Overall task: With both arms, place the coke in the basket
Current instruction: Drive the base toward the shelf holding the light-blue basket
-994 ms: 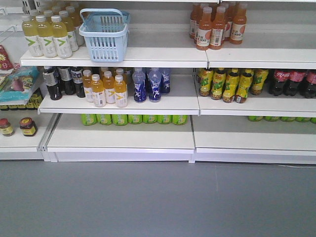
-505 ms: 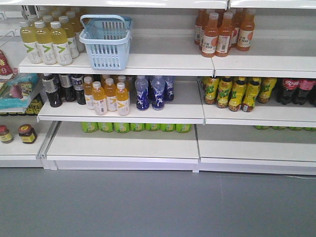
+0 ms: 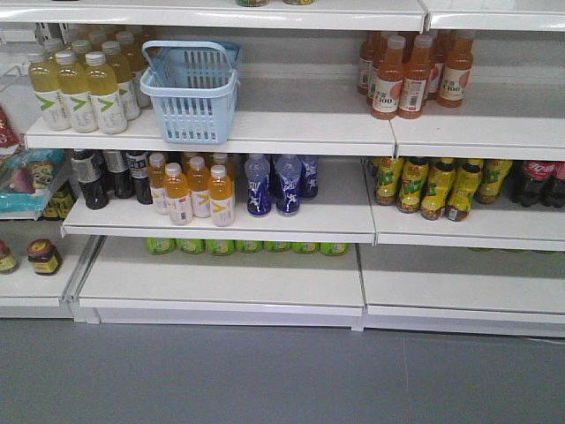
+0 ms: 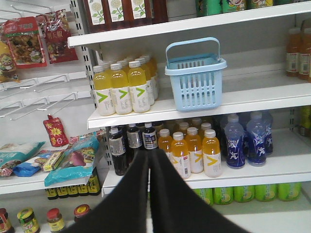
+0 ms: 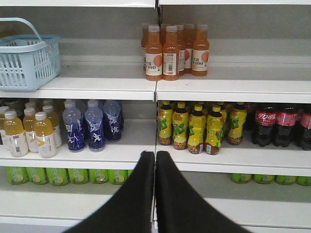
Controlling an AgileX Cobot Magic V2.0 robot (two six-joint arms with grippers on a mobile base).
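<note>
The light blue basket [image 3: 190, 93] stands on the upper shelf, left of centre, with its hoop handle up; it also shows as the basket [image 4: 197, 80] in the left wrist view and the basket [image 5: 24, 60] at the left edge of the right wrist view. No coke can shows in any view. My left gripper [image 4: 149, 151] is shut and holds nothing, pointing at the middle shelf below and left of the basket. My right gripper [image 5: 154, 153] is shut and empty, aimed at the shelf joint, well right of the basket. Neither arm shows in the front view.
Pale yellow bottles [image 3: 79, 88] stand left of the basket, orange juice bottles [image 3: 410, 75] to its right. The middle shelf holds orange bottles [image 3: 194, 190], blue bottles [image 3: 274, 181], yellow-green bottles [image 3: 433, 185] and dark cola bottles [image 5: 277, 124]. Green cans [image 3: 247, 246] sit below. Snack bags [image 4: 29, 41] hang at left.
The front view has shifted upward: shelves and basket sit lower in the frame, and the top of a higher shelf has come into view. Nothing on the shelves has moved.
</note>
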